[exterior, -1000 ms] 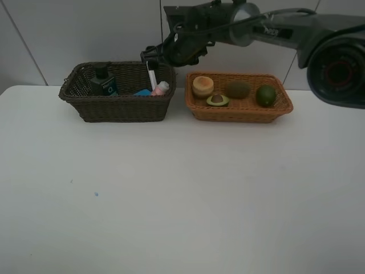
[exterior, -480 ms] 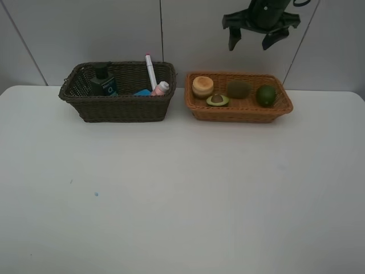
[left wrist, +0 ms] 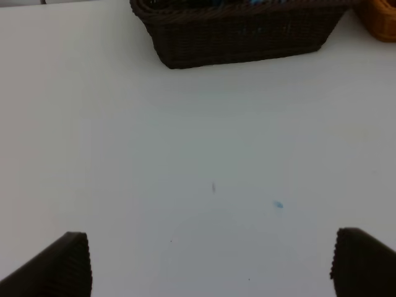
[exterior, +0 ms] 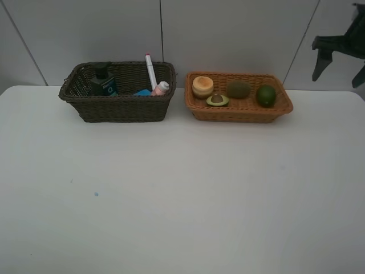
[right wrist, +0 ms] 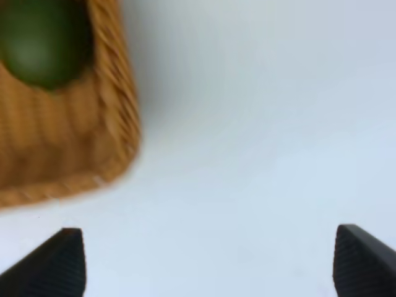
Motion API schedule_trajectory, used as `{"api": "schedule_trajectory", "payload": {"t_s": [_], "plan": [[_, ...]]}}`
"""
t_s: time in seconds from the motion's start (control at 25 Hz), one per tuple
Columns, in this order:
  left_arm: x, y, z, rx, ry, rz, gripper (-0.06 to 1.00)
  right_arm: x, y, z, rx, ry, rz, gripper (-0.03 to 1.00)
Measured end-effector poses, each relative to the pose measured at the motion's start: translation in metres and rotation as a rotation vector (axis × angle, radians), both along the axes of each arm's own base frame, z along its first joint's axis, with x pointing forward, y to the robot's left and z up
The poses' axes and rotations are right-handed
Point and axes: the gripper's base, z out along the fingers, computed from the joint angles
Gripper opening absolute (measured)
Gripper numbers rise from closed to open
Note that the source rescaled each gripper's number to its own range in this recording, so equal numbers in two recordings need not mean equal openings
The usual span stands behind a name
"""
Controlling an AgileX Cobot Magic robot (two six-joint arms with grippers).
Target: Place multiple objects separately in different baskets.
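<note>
The dark brown basket [exterior: 122, 108] at the back left holds a dark green pump bottle [exterior: 104, 81], a blue eraser [exterior: 142, 92], a pink bottle [exterior: 161, 88] and an upright white-pink marker [exterior: 150, 71]. To its right, the tan basket [exterior: 239, 113] holds a round golden-tan bun [exterior: 202, 85], an avocado half [exterior: 217, 100], a brown kiwi [exterior: 238, 89] and a green lime [exterior: 266, 95]. My right gripper [exterior: 337, 79] hangs open and empty at the far right, past the tan basket [right wrist: 93, 154] and the lime [right wrist: 43, 43]. My left gripper [left wrist: 210, 266] is open and empty over bare table, in front of the dark basket [left wrist: 241, 37].
The white table [exterior: 182, 188] ends at a pale panelled wall just behind the baskets. A small blue speck [exterior: 96, 194] marks the tabletop at front left. A corner of the tan basket [left wrist: 380, 18] shows in the left wrist view.
My right arm has swung from over the dark basket's right end, up and across to the far right edge. The marker stays standing in the dark basket. The left arm is unchanged.
</note>
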Motion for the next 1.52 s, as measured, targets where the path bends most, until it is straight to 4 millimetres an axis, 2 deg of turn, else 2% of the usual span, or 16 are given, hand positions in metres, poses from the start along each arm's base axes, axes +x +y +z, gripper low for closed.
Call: {"api": "schedule_trajectory", "payload": {"t_s": [0.08,0.32,0.44,0.64,0.8,1.04,1.28,1.52], "plan": [[0.0,0.0,0.0,0.0,0.0,0.0,0.91,-0.024,-0.002,-0.001,-0.003,0.037,-0.009,1.0],[0.0,0.0,0.0,0.0,0.0,0.0,0.91,-0.124,0.016,0.038,-0.021,-0.034,0.041,1.0],[0.0,0.0,0.0,0.0,0.0,0.0,0.91,-0.174,0.028,0.046,-0.031,-0.085,0.083,1.0],[0.0,0.0,0.0,0.0,0.0,0.0,0.91,-0.247,0.034,0.039,-0.042,-0.185,0.122,1.0],[0.0,0.0,0.0,0.0,0.0,0.0,0.91,-0.296,0.034,0.027,-0.049,-0.294,0.122,1.0],[0.0,0.0,0.0,0.0,0.0,0.0,0.91,-0.348,0.037,0.023,-0.033,-0.457,0.14,1.0],[0.0,0.0,0.0,0.0,0.0,0.0,0.91,-0.379,0.04,0.025,-0.036,-0.624,0.207,1.0],[0.0,0.0,0.0,0.0,0.0,0.0,0.91,-0.399,0.04,0.025,-0.068,-0.727,0.238,1.0]]}}
